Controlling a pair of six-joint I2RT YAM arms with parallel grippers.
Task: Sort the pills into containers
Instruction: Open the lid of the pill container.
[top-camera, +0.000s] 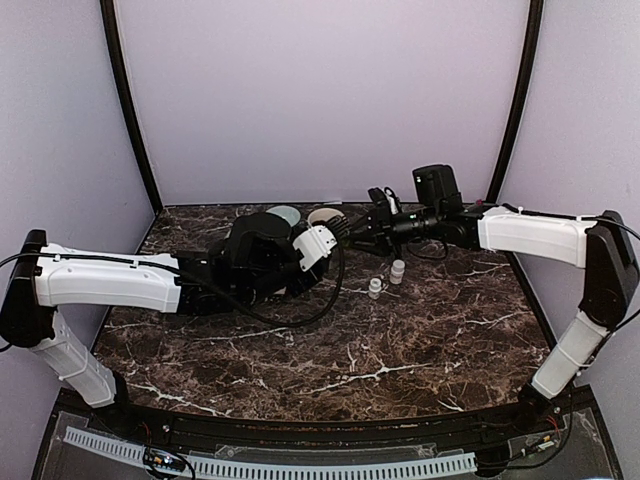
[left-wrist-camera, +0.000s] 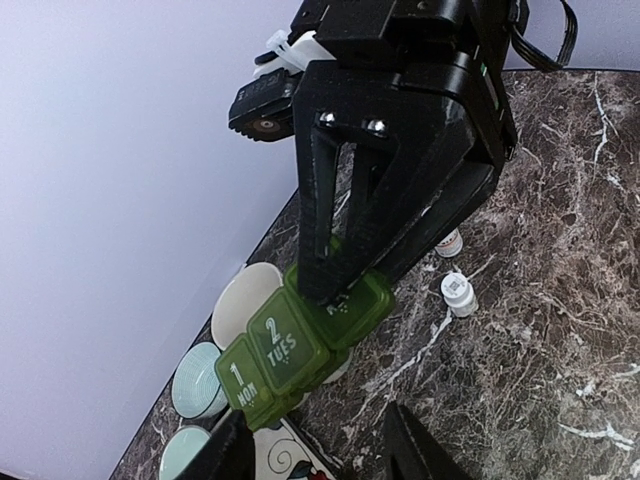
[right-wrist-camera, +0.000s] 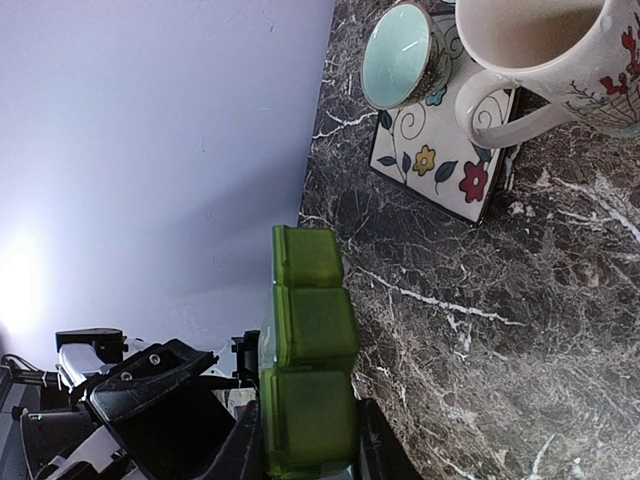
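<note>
Overhead, both arms are meeting near 2 pill bottles. From the left wrist, the right gripper is clamping the green pill organizer by 1 end, while the left gripper is hanging open just short of it. From the right wrist, that grip is looking square, so the left should be easing in slowly, without knocking it askew.

- Pill organizer: translucent green, lid numbers and day names in white.
- Table: dark brown marble pattern with white veining.
- Pill bottles: white.
- Mug: cream, red flower sprigs on the outside.
- Small bowl: pale teal inside.
- Tile: white, with yellow and red flowers and black scrolls.
- Backdrop: plain pale lilac.
</note>
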